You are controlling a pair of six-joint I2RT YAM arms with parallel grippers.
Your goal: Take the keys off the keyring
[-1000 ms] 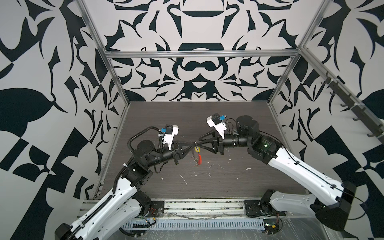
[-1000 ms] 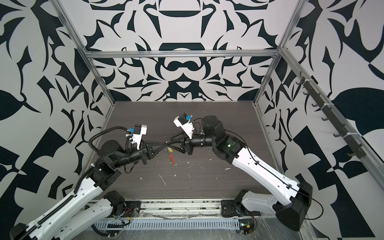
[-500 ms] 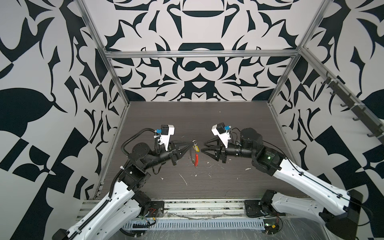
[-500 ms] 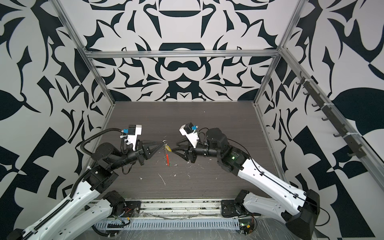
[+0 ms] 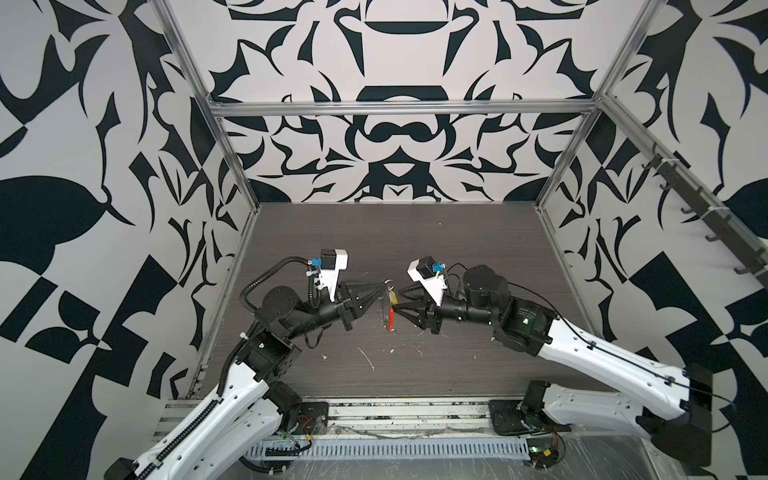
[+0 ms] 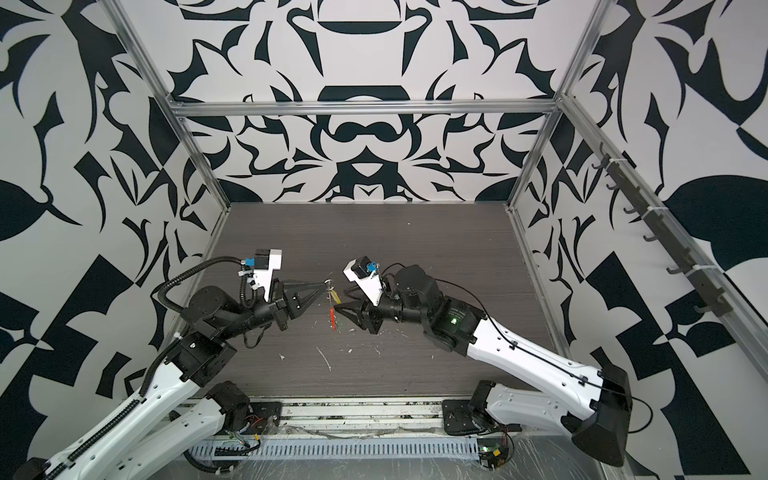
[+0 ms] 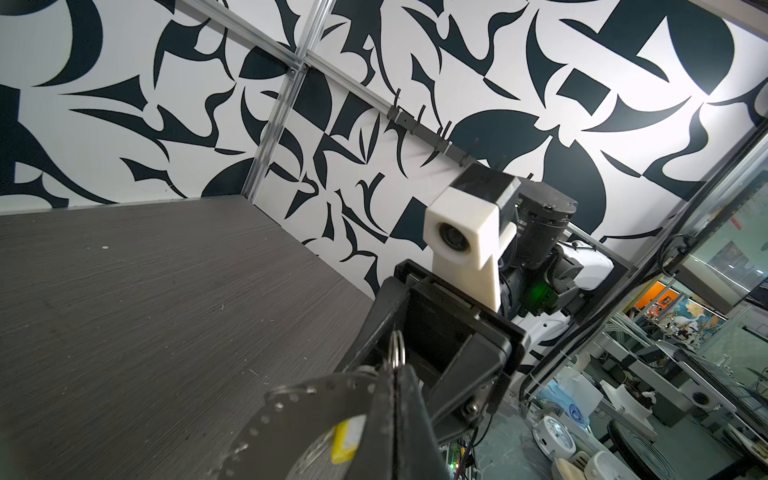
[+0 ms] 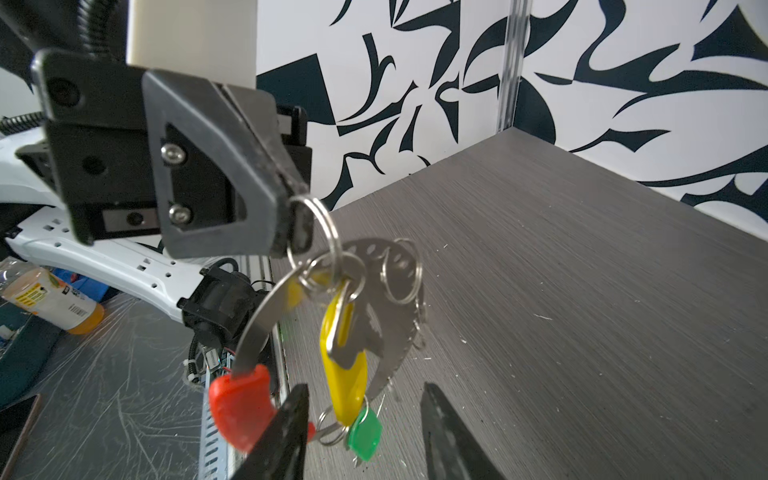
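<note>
The keyring (image 8: 395, 332), a silver hoop with a perforated arc and a red sleeve (image 8: 241, 407), hangs in the air above the table. My left gripper (image 8: 297, 224) is shut on a small silver ring (image 8: 320, 232) at the keyring's top, as both top views show (image 5: 384, 284) (image 6: 326, 284). The yellow key (image 8: 345, 374) and the green key (image 8: 365, 432) dangle from it. My right gripper (image 8: 365, 390) is open, its fingers either side of the two keys without touching them. In both top views it faces the left gripper (image 5: 380, 286) (image 6: 321, 286).
The dark wood-grain table (image 5: 457, 249) carries small white scraps (image 5: 368, 357) near the front. Patterned walls with metal frame posts (image 5: 239, 178) close in the back and sides. A rack of hooks (image 5: 706, 216) runs along the right wall.
The right gripper drew back from the hanging keyring, then came in again and now brackets the keys. The left gripper shifted slightly left, still holding the small ring.
</note>
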